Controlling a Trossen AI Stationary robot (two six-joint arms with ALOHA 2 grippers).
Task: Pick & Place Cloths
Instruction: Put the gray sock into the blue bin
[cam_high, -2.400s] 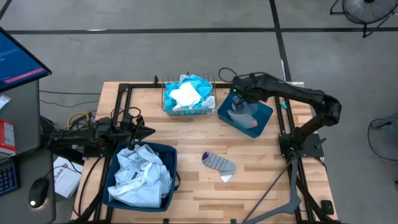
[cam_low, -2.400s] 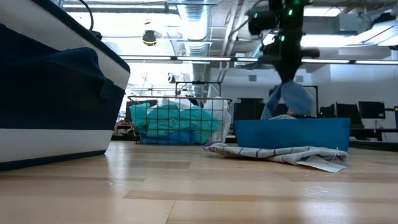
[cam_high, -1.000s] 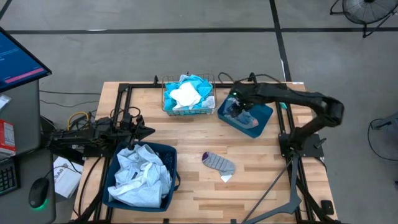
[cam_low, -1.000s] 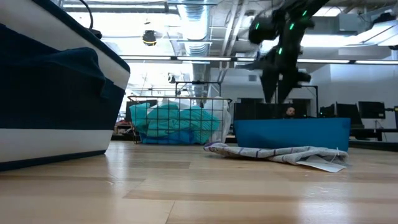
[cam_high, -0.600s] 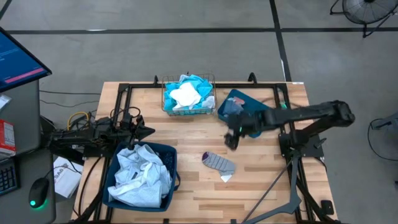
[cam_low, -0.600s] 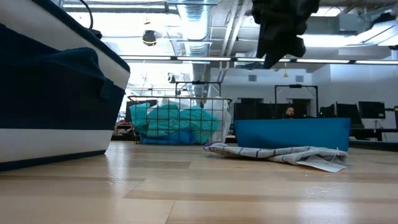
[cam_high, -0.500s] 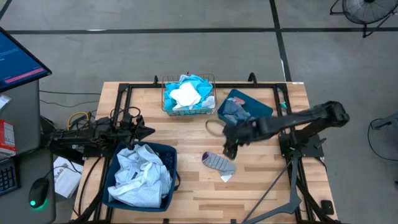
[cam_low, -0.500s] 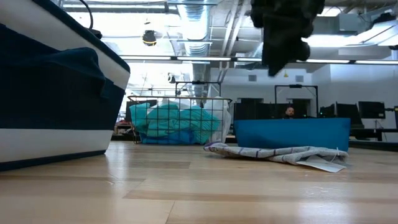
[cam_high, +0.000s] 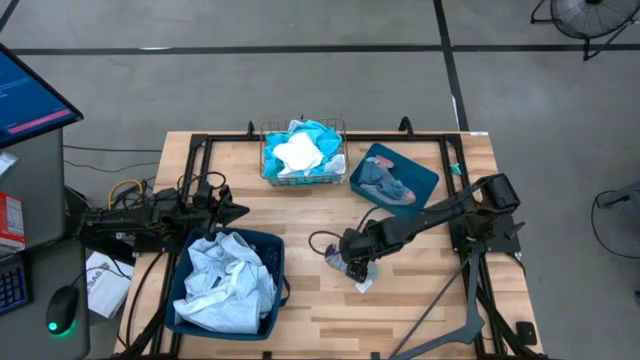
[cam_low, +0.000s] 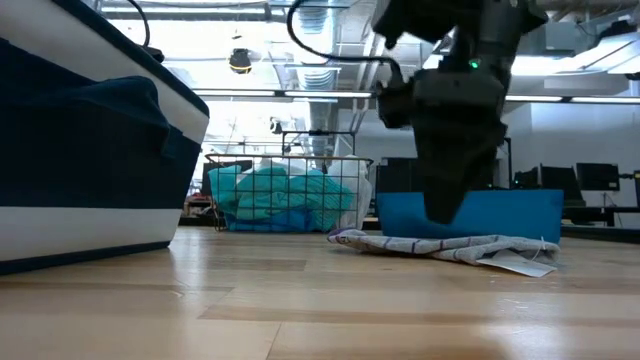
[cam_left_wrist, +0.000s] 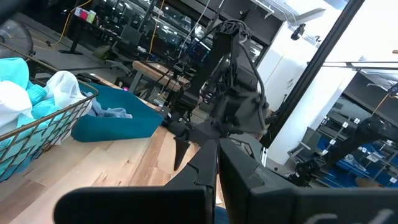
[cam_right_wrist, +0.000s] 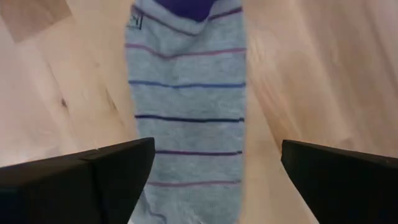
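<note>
Since the earlier frames, the right arm has swung away from the small teal bin (cam_high: 396, 180) at the table's rear right and is now reaching toward mid-table. Right gripper (cam_high: 352, 262) is hovering directly over the grey striped sock (cam_high: 352, 263), fingers (cam_right_wrist: 93, 180) spread wide to either side of the fabric, gripping nothing. In the right wrist view the sock (cam_right_wrist: 186, 112) is lying flat on the wooden table (cam_right_wrist: 311, 74), thin purple and blue stripes crossing it, a dark purple tip at one end. In the low view the gripper (cam_low: 445, 200) is hanging just above the sock (cam_low: 440, 246), not yet closed on it.

A pale blue cloth (cam_high: 384, 183) is lying inside the small teal bin. Turquoise and white cloths (cam_high: 300, 152) are filling the wire basket (cam_high: 268, 170) at the rear centre. A heap of pale blue-grey garments (cam_high: 228, 280) is sitting in the large blue bin (cam_high: 272, 245) at front left.

Left gripper (cam_high: 238, 211) is resting at the table's left edge, just behind the large bin, fingers pressed together, empty.
</note>
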